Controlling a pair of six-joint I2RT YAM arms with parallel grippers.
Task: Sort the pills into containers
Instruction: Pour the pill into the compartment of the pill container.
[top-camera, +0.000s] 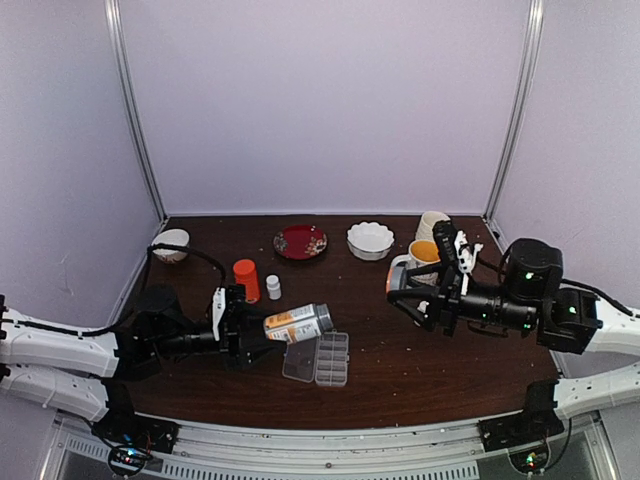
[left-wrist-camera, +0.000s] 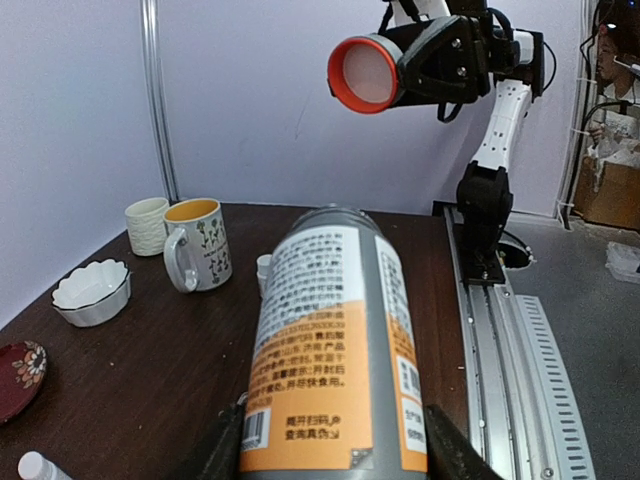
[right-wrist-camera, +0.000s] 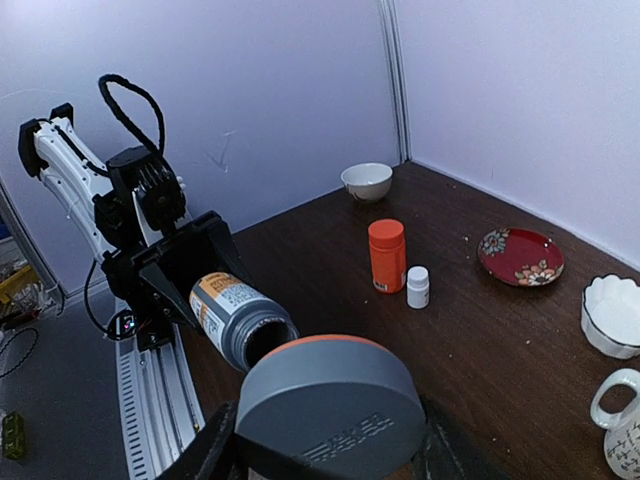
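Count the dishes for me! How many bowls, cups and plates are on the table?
Bowls: 2, a plain white bowl and a scalloped white bowl
Cups: 2, a flowered mug and a beige cup
Plates: 1, the red plate
Total: 5

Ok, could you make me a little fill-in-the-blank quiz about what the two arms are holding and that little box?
The left jaws hold a grey bottle tipped on its ____.
The right jaws hold the grey cap, whose rim is coloured ____.
Below the bottle, the clear pill box sits with its lid ____.
Missing words: side; orange; open.
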